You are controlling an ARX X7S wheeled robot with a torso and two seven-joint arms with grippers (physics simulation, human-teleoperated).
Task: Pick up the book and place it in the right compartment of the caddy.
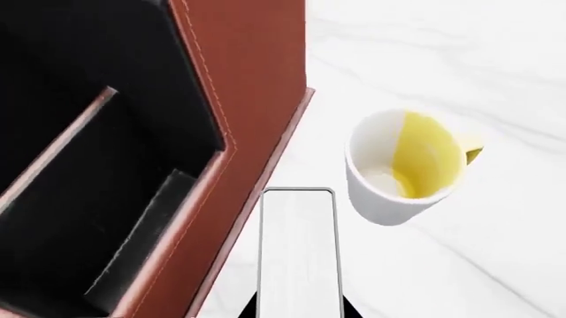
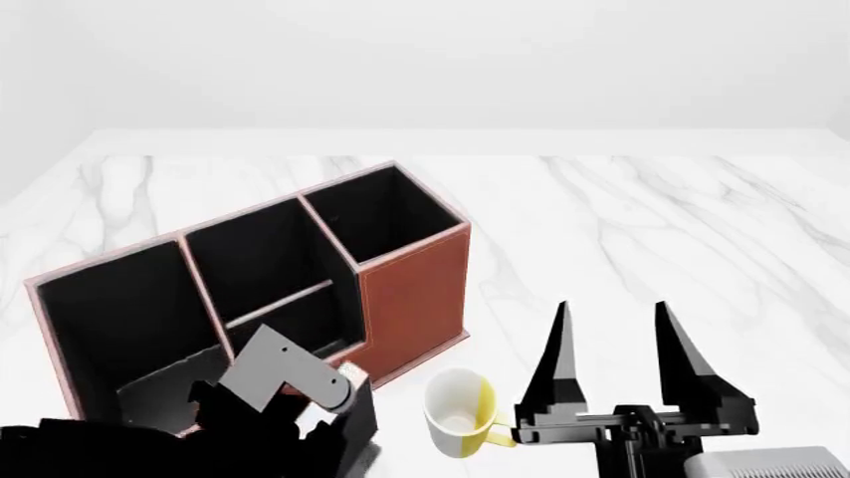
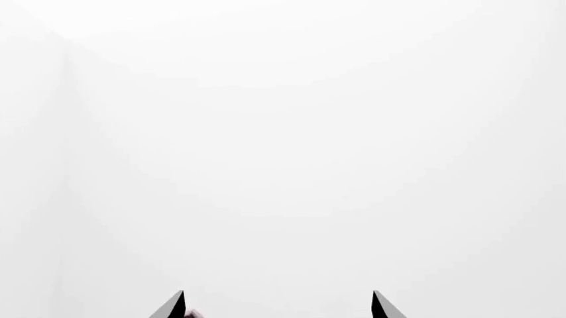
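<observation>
The book (image 1: 299, 252) shows its white page edges in the left wrist view. My left gripper (image 1: 299, 309) is shut on it, a black finger on each side. The book hangs outside the red-brown caddy (image 1: 256, 99), between its outer wall and the mug. In the head view the caddy (image 2: 414, 299) stands left of centre, and its tall right compartment (image 2: 385, 214) has an open black mouth. My left arm (image 2: 286, 398) sits low in front of the caddy and hides part of the book there. My right gripper (image 2: 618, 334) is open and empty, fingers pointing up, and it also shows in the right wrist view (image 3: 278, 299).
A white-and-yellow mug (image 2: 460, 413) stands upright in front of the caddy's right end, between my two arms; it also shows in the left wrist view (image 1: 407, 165). The white marble table (image 2: 638, 219) stretches right and back. A grey robot part (image 2: 770, 463) is at the bottom right.
</observation>
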